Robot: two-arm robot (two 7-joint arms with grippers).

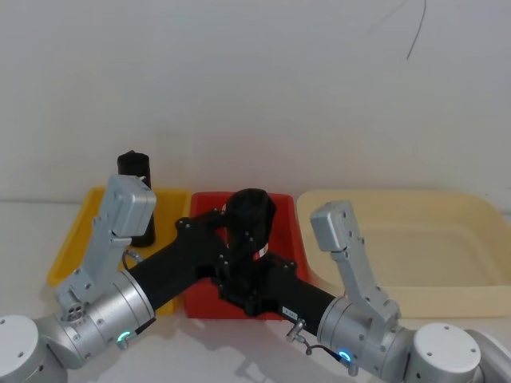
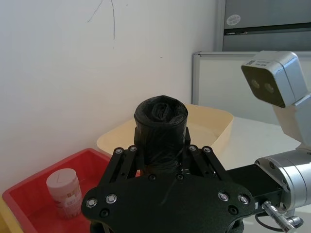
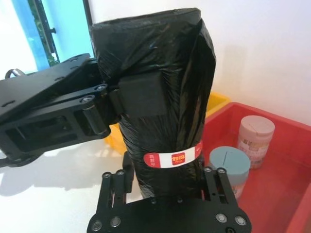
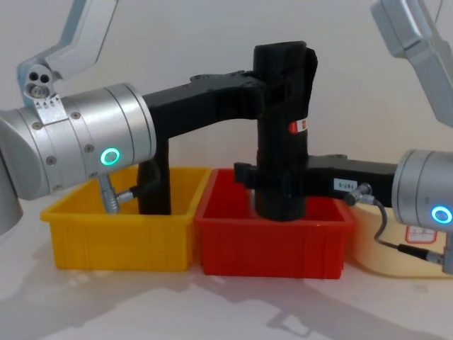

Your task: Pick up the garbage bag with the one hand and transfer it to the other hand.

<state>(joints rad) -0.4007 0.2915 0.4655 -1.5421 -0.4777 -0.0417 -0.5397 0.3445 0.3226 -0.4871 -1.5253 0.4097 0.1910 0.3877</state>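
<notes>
Now: one garbage bag point(image 4: 282, 127), upright, long axis vertical, above the red bin point(image 4: 272, 244). Upper half clamped by left gripper point(image 4: 272, 81), lower by right gripper point(image 4: 272, 177). Two jars point(image 3: 256, 138) point(image 3: 229, 167); one plain roll point(image 1: 136, 171), far left.

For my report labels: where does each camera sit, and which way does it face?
Head: on the head, facing forward and down; both arms show, left gripper and right gripper at the garbage bag.
Chest: low on the body, facing across the table; both silver wrists show.
Left wrist: on the left arm, facing along its gripper; the right arm shows.
Right wrist: on the right arm, facing along its gripper; the left gripper shows.
Shared: all four see the bag.
</notes>
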